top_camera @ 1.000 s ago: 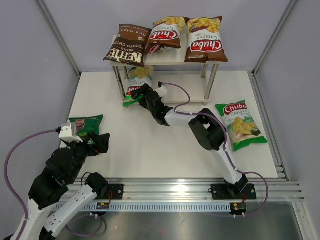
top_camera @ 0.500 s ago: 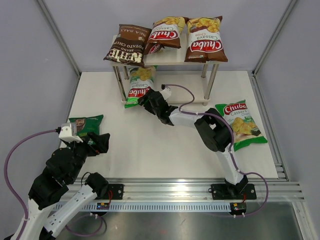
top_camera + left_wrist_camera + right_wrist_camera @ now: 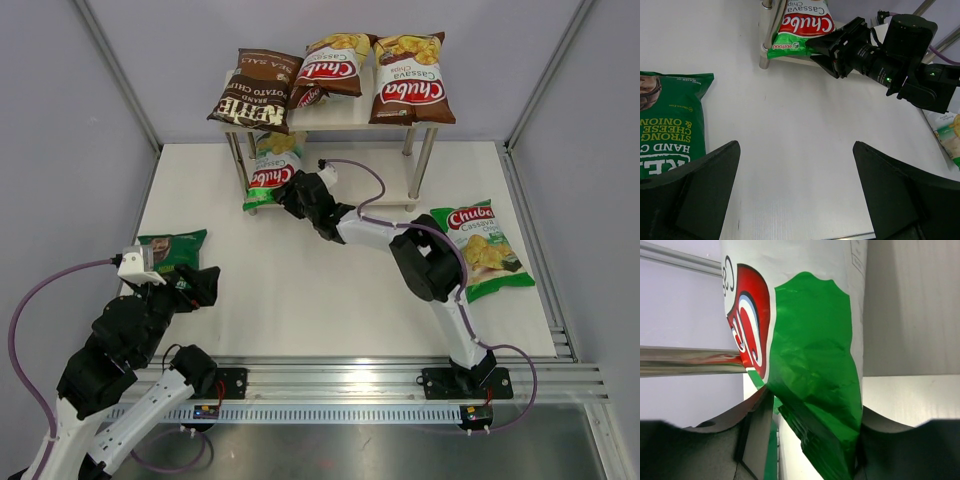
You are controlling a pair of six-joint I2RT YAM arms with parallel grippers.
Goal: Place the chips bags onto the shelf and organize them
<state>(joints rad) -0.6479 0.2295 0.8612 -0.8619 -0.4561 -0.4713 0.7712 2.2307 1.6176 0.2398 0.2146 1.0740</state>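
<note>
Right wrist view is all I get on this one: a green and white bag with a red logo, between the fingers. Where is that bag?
Observer: The green Chuba bag lies on the lower board of the shelf, at its left end, gripped by the right end effector.
Operator: Anything on the upper board?
Observer: Three bags: a Kettle bag and two brown Chuba bags.
Operator: And the left arm?
Observer: The left end effector is open above the table, the REAL bag beside it.
</note>
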